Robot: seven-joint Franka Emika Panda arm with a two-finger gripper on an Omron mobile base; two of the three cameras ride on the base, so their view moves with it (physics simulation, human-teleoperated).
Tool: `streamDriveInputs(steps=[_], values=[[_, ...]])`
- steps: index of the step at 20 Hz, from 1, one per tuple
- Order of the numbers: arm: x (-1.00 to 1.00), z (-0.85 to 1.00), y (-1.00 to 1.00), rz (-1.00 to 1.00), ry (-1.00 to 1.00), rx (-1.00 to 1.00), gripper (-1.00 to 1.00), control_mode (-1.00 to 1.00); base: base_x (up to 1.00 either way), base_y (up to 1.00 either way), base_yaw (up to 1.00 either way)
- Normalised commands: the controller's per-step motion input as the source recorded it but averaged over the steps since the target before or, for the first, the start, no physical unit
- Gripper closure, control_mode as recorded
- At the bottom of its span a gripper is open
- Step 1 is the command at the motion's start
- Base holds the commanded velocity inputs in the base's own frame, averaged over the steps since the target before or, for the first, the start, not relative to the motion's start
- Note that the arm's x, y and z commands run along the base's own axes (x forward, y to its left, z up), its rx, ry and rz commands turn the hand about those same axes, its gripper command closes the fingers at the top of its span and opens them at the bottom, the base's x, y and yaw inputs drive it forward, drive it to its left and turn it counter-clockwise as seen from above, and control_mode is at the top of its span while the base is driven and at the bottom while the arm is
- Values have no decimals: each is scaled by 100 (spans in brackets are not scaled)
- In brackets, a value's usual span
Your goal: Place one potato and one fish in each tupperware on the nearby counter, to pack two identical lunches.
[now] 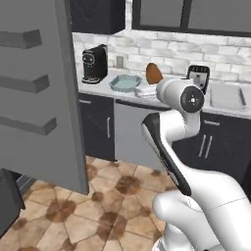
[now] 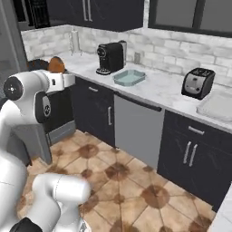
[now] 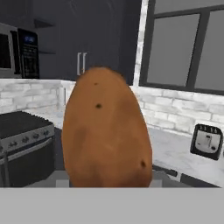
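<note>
A brown oval potato is clasped in the white arm's two-finger gripper.

It is held upright, long axis vertical, in the air well short of the shallow pale blue-green octagonal tupperware on the marbled white-grey counter.

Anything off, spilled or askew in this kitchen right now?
Nothing spilled or damaged. Pale blue-green octagonal tupperware sits flat and empty on the white marbled counter; the brown potato is up in the gripper. Tall grey fridge door stands open.
</note>
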Motion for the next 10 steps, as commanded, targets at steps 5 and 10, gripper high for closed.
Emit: streamDriveInputs(steps=[5,10], values=[[0,0,0,0,0,0,100,100,-22,16,-77],[0,0,0,0,0,0,100,100,7,28,-65]])
